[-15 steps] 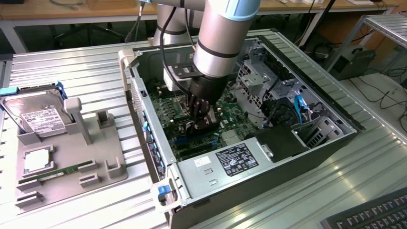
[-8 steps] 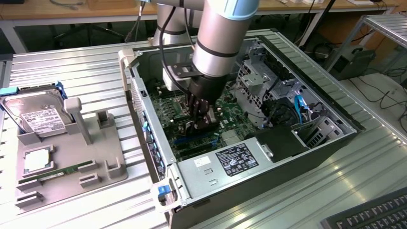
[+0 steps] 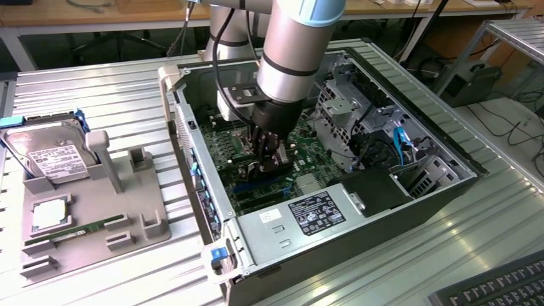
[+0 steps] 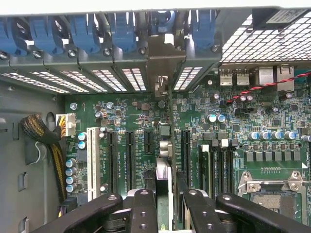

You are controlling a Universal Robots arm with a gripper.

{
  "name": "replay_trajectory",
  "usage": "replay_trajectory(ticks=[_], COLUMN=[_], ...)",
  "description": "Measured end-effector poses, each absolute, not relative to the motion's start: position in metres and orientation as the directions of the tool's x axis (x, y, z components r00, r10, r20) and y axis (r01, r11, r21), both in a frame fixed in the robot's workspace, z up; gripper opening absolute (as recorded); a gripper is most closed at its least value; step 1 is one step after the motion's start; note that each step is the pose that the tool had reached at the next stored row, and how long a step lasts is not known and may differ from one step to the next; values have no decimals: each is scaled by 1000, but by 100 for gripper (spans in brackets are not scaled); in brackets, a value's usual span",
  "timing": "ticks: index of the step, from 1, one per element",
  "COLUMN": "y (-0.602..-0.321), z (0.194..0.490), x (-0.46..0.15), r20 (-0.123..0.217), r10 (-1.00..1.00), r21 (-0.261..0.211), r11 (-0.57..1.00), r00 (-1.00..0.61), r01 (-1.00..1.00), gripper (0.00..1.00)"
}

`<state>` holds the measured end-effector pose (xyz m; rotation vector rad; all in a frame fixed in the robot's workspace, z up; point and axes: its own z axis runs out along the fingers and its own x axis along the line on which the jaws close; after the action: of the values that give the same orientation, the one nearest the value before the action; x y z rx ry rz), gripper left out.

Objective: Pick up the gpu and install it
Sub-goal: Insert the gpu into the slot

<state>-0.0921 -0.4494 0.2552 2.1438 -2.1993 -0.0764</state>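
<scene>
The gpu [image 4: 164, 167] shows edge-on in the wrist view as a thin black card standing upright over the green motherboard [image 4: 131, 116]. Its silver bracket [image 4: 165, 56] reaches the row of rear slot openings under the blue clips. My gripper [image 4: 165, 196] is shut on the gpu, one black finger [image 4: 144, 208] on each side of the card. In the exterior view the gripper [image 3: 265, 162] is low inside the open computer case [image 3: 442, 159], right above the motherboard's expansion slots.
A grey parts holder [image 3: 127, 210] at the exterior view's left carries a hard drive [image 3: 51, 156], a processor [image 3: 50, 213] and a green memory stick [image 3: 76, 229]. Inside the case are the power supply [image 3: 319, 213], drive cage [image 3: 340, 102], cables [image 4: 48, 141] and CPU socket [image 4: 272, 191].
</scene>
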Motion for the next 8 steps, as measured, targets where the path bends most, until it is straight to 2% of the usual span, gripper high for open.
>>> replay_trajectory(ticks=[8], y=[-450], z=[256], x=[-92], r20=[16], r10=[-1000], r21=[84], r11=[26], r00=[-25], r01=[-996], gripper=[26])
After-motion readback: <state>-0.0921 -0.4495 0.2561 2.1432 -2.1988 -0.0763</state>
